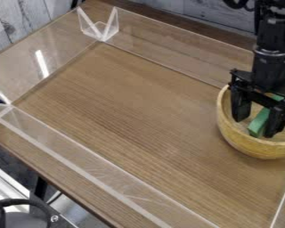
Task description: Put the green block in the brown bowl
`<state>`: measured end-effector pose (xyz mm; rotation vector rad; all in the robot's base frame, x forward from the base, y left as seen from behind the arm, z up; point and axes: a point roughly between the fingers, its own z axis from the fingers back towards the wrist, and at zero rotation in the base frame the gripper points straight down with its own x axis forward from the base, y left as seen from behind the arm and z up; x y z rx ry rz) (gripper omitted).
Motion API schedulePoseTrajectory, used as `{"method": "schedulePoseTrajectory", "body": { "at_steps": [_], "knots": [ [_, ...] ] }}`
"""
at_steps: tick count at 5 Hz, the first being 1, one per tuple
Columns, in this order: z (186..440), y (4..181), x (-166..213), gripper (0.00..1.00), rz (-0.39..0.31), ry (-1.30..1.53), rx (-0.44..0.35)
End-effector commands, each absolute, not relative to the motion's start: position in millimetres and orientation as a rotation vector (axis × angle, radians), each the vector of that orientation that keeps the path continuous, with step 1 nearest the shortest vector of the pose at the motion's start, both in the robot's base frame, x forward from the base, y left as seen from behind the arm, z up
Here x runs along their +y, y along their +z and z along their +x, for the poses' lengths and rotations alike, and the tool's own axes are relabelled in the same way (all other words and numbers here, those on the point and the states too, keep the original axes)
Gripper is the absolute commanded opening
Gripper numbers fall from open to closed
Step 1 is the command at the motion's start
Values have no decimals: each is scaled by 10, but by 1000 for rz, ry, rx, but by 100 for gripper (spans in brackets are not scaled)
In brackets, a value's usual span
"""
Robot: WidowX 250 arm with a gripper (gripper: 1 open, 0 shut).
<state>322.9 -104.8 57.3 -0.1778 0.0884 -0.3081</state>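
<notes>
Claw: your claw [259, 114] is at the right side of the frame, pointing down over the bowl. Its two black fingers [239, 100] stand wide apart, and they squeeze nothing.

Green block: the green block [265, 119] is down inside the bowl, between the two fingers (you can only see part of it, because the claw is in front). It looks like it leans a bit, but you cannot tell if it touches a finger.

Brown bowl: the brown bowl [238, 139] sits at the right edge of the frame, a little below the middle. It is round, light tan, with thick walls.

Arm: your black arm [273, 31] comes down from the upper right corner.

Tabletop: the tabletop [121, 111] is brown wood with lines in it, and it fills most of the frame.

Clear walls: low see-through walls [61, 156] run around the wood (one goes along the lower left side).

Clear piece: a small see-through folded piece [97, 25] stands in the upper left.
</notes>
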Motion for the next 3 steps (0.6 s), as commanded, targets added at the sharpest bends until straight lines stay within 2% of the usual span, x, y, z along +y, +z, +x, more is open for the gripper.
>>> {"method": "schedulePoseTrajectory", "body": {
  "at_steps": [1, 3],
  "knots": [
    [3310, 905, -1012, 100, -179, -304, -7],
    [3294, 1028, -967, 100, -183, -294, -23]
  ]
}}
